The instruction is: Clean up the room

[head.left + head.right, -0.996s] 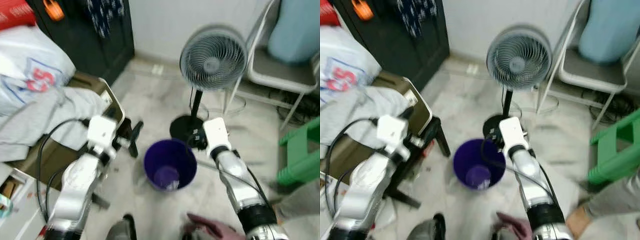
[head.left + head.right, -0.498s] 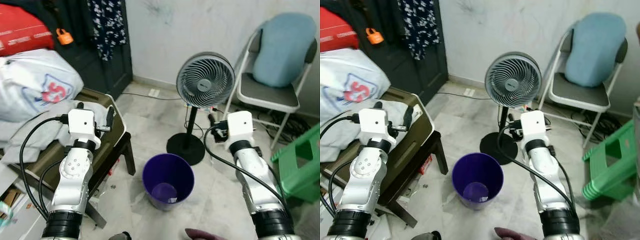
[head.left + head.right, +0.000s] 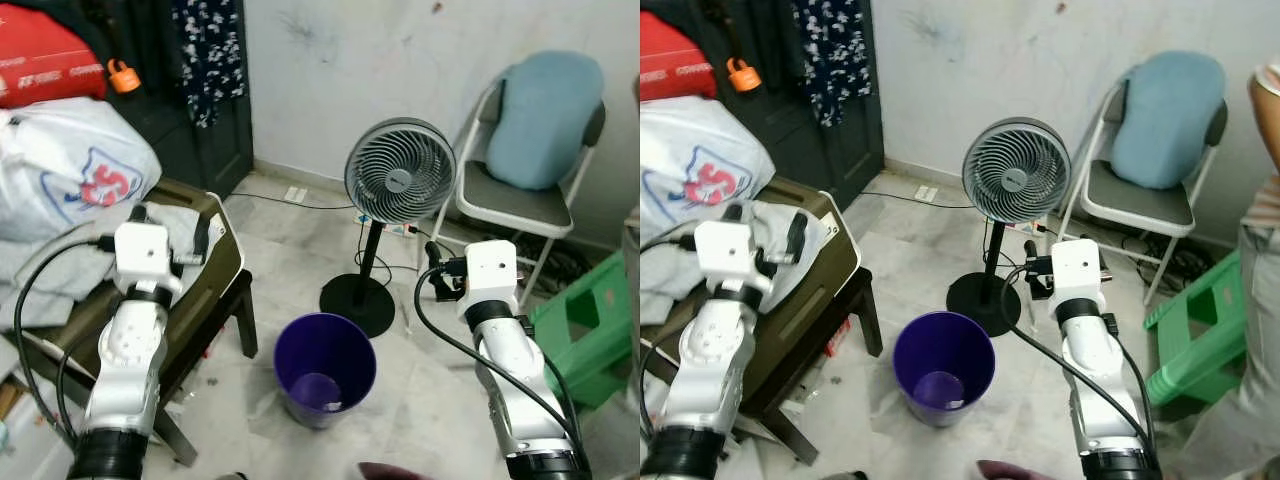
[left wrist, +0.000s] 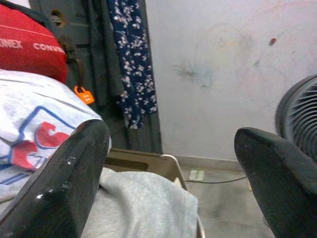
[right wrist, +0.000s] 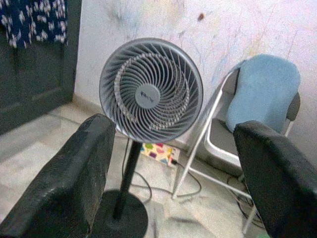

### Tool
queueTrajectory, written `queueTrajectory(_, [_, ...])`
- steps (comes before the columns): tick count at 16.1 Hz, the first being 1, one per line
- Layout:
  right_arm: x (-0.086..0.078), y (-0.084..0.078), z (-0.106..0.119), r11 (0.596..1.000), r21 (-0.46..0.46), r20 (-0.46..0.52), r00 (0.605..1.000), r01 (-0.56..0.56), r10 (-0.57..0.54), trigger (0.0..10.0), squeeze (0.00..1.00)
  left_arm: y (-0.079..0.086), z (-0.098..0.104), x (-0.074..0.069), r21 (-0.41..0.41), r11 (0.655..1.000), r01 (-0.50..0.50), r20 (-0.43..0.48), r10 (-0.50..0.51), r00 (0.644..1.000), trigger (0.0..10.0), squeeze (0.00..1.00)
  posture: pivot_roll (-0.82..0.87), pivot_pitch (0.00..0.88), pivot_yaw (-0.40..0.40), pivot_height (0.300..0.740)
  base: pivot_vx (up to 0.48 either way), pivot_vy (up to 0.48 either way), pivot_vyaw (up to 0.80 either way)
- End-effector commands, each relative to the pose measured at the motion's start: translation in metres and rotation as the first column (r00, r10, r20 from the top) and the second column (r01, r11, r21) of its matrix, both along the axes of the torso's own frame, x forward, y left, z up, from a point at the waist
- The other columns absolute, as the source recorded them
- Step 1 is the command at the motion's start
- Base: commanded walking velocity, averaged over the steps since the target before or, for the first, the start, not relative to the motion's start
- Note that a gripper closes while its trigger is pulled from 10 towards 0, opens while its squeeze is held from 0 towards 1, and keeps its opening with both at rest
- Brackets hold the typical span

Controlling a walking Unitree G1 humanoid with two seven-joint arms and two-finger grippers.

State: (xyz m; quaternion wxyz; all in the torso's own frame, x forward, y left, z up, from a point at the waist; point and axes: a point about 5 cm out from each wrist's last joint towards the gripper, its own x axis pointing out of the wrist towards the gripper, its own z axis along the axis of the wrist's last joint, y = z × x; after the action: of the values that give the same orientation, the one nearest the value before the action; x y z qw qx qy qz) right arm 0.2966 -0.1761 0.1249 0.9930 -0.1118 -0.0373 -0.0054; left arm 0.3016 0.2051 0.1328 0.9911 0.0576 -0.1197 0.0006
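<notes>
Fingers (image 4: 74, 183) of the left gripper (image 4: 171, 183) are spread wide apart with nothing held between them; past them a grey cloth (image 4: 143, 208) is seen draped over a low olive-coloured seat (image 3: 215, 275), with a white bag printed in red and blue (image 3: 70, 180) and a red bag (image 3: 45, 65) piled behind it. The left gripper is raised above that seat, clear of the cloth. Fingers (image 5: 64, 183) of the right gripper (image 5: 173, 183) are likewise held wide open and empty, and are aimed at a grey pedestal fan (image 5: 150, 91) that stands upright on its round black base (image 3: 357, 303). Between the two arms, on the pale marble floor (image 3: 290, 240), a purple bin (image 3: 325, 365) is seen standing upright, just beside the fan's base, with something pale lying at its bottom that cannot be identified. Behind the fan, a folding chair (image 3: 525, 205) carrying a light blue cushion (image 3: 540, 120) is set against the white wall. A green plastic stool (image 3: 585, 330) stands near the right arm, and part of a person (image 3: 1255, 330) is seen beside it. A dark floral garment (image 3: 205, 50) is hung on the black door.
</notes>
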Motion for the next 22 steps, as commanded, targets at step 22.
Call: queueTrajectory(22, [-0.028,0.008,0.016,1.0,0.007,0.07,0.998,-0.005,0.005,10.0,0.0,-0.047,-0.009,-0.043,-0.06,0.93,0.363,-0.1,-0.368,0.925,10.0,0.0,-0.13,0.025,0.009,0.74,0.0,0.0,0.33])
